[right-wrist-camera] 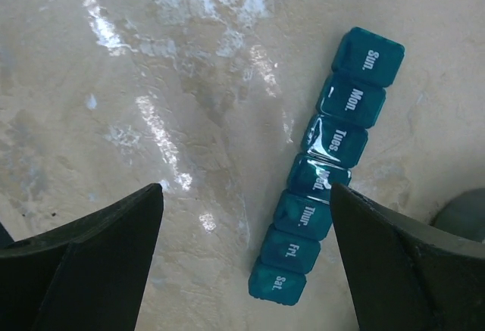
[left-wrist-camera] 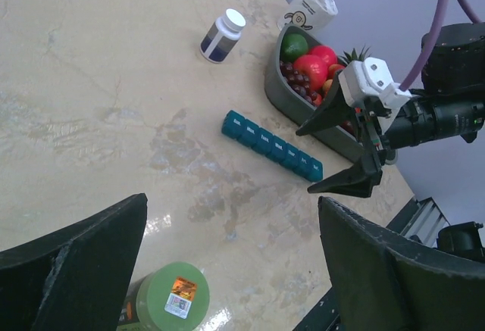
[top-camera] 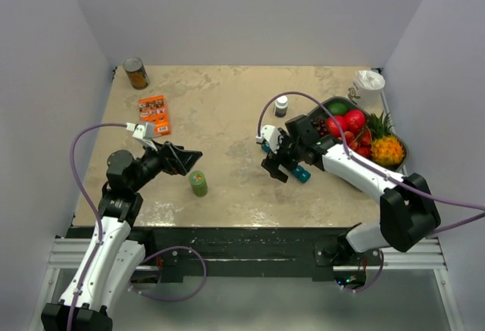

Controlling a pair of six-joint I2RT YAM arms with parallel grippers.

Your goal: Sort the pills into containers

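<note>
The containers are a teal strip of seven lidded compartments marked Sun. to Sat., lying flat on the table with all lids down. My right gripper hovers open just above the strip, whose Sat. end lies between the fingers. In the top view the right gripper covers most of the containers. My left gripper is open and empty, with a green-capped bottle near its left finger. It sits left of centre in the top view as the left gripper. No loose pills are in view.
A small dark bottle with a white cap stands behind the right gripper. A grey fruit tray and a white carton are at the far right. An orange packet and a can sit back left.
</note>
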